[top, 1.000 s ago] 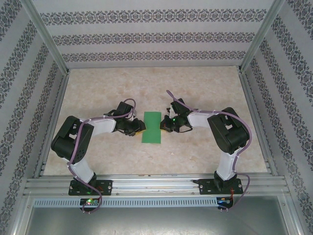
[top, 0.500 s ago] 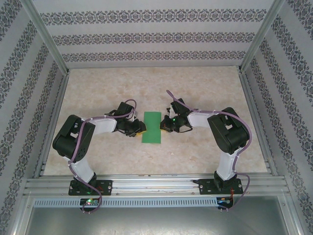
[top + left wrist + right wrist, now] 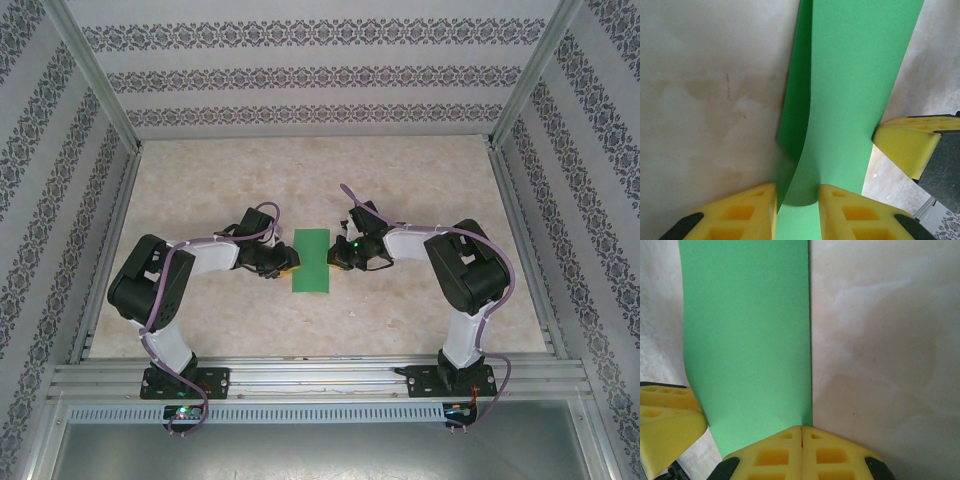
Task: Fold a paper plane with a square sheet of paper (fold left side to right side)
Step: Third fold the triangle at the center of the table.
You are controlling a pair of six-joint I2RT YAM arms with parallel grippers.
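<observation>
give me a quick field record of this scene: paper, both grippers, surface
paper: thin bright green sheet, folded over into a narrow upright rectangle, lying between the two arms
fold state: top layer bowed up off the lower one at the left gripper's side
left gripper: yellow fingers partly open, straddling the paper's looped edge
right gripper: shut, yellow fingertips at the paper's opposite edge
surface: pale marbled tabletop

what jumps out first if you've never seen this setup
The bright green paper, folded into a narrow strip, lies mid-table on the pale marbled table. The left claw and right claw flank it from either side, yellow fingertips at its edges. Patterned wallpaper walls box everything in.
</observation>
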